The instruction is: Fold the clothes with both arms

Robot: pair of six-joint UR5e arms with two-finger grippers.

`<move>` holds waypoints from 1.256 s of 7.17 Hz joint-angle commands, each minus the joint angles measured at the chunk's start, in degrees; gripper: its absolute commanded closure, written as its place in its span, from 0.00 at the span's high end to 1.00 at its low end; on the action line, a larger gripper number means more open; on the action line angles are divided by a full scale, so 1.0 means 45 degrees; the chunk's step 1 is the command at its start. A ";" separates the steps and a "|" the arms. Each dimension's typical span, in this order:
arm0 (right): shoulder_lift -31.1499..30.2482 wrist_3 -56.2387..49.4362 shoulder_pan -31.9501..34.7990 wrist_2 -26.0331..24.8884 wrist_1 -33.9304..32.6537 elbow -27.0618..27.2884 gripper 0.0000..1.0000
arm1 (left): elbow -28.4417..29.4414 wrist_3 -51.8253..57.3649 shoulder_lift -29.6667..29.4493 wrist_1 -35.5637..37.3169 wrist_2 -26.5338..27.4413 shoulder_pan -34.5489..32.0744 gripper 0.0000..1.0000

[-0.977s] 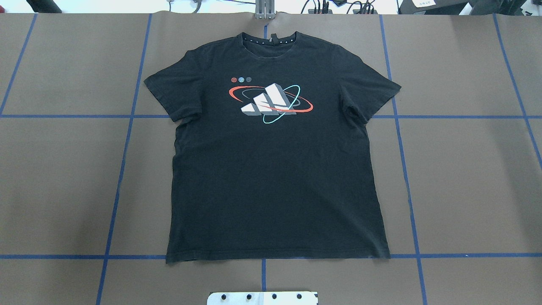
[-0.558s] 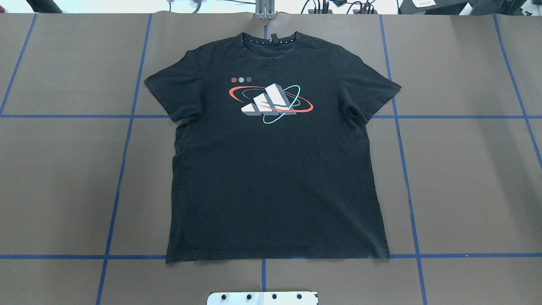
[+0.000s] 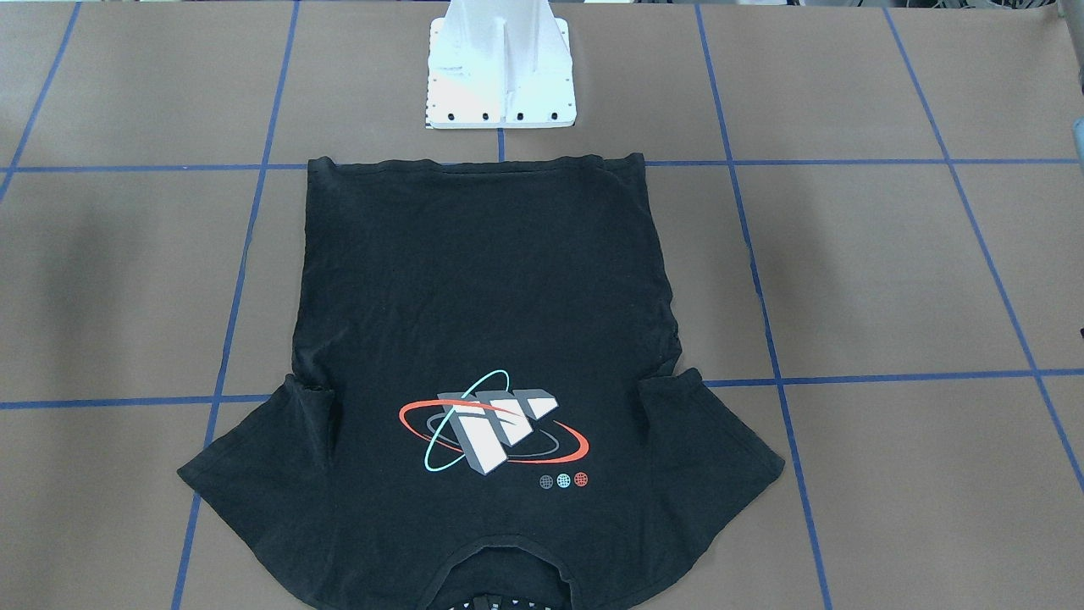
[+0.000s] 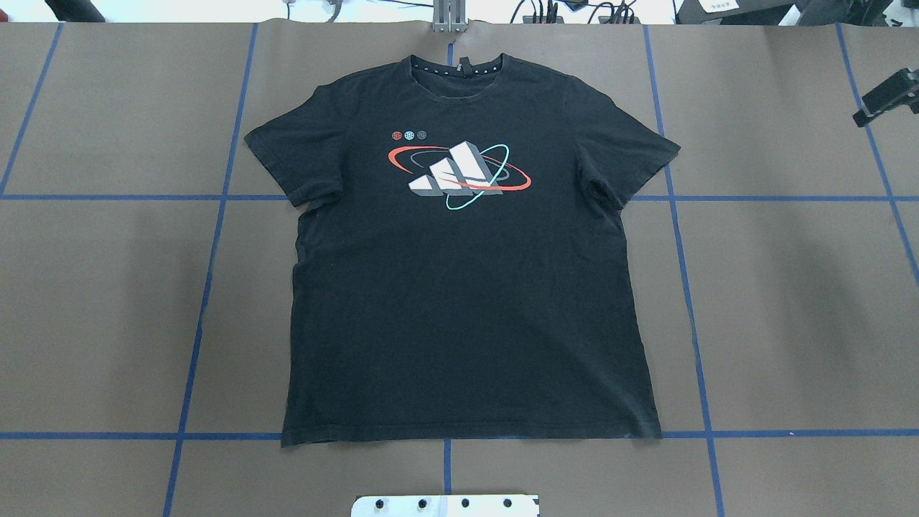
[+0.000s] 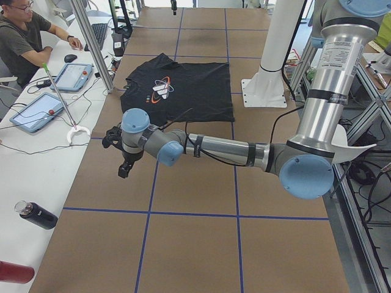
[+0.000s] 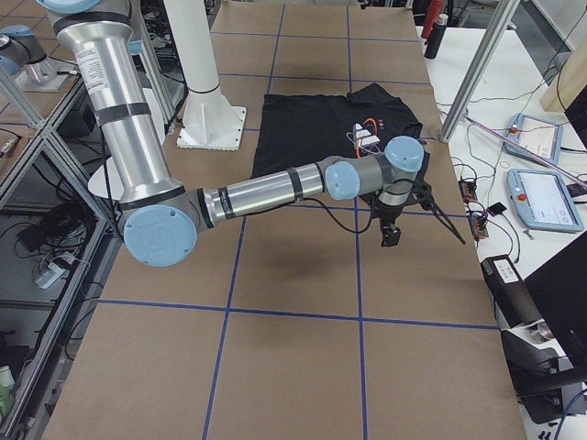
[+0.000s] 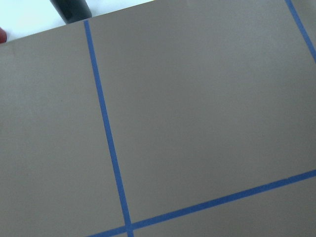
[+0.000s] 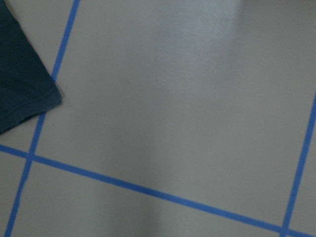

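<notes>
The black T-shirt lies flat, print side up, in the middle of the brown table, collar at the far side and hem toward the robot. Its white-grey blocks with red and teal ovals show on the chest. It also shows in the front view. My right gripper pokes in at the overhead view's right edge, well right of the right sleeve; I cannot tell its jaws. A sleeve corner shows in the right wrist view. My left gripper hovers over bare table far from the shirt, state unclear.
The white pedestal base stands just behind the hem. Blue tape lines grid the table. A side table with tablets, a dark bottle and a seated operator runs along the far edge.
A black part of my right gripper has come into the overhead view at the right edge. The T-shirt has not moved.
</notes>
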 commanded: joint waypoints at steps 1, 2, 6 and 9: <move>0.0675 0.1080 -0.0794 -0.0151 0.3635 -0.1939 1.00 | 0.1342 -0.0443 -0.1341 -0.1355 0.0474 0.1070 1.00; 0.1178 0.3000 -0.1048 -0.0132 0.5784 -0.3267 1.00 | 0.1753 -0.2477 -0.1498 -0.2735 0.1464 0.1927 1.00; 0.2058 0.6646 -0.3289 -0.2581 0.9566 -0.4523 0.98 | 0.4413 -0.6849 -0.2572 -0.7046 0.2875 0.3241 1.00; 0.2414 0.7394 -0.4642 -0.4056 1.1236 -0.5663 0.98 | 0.4413 -0.7634 -0.2983 -0.7046 0.2900 0.3420 1.00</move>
